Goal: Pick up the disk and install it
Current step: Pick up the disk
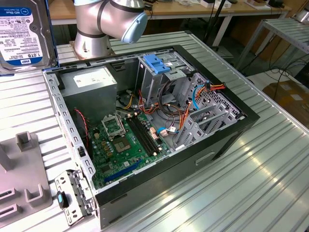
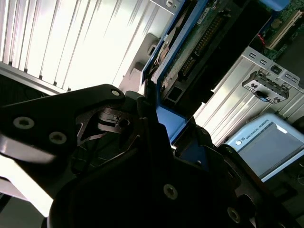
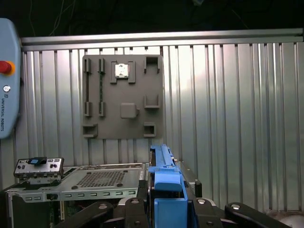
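Gripper (image 3: 166,195) pinching blue-railed disk (image 3: 163,164), open case (image 1: 218,153) holding motherboard (image 1: 116,151), cables (image 1: 176,114), drive cage (image 1: 153,79).

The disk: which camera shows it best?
The second wrist view: the disk shows its board side and blue rail close up. The first wrist view sees it edge-on; the exterior view catches its labelled face, cropped.

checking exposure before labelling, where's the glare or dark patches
Second wrist view: the ribbed table is blown out white, while the gripper, shut on the disk, reads nearly black. Exterior view: sheen on the table at the exterior view's right. First wrist view: evenly lit.
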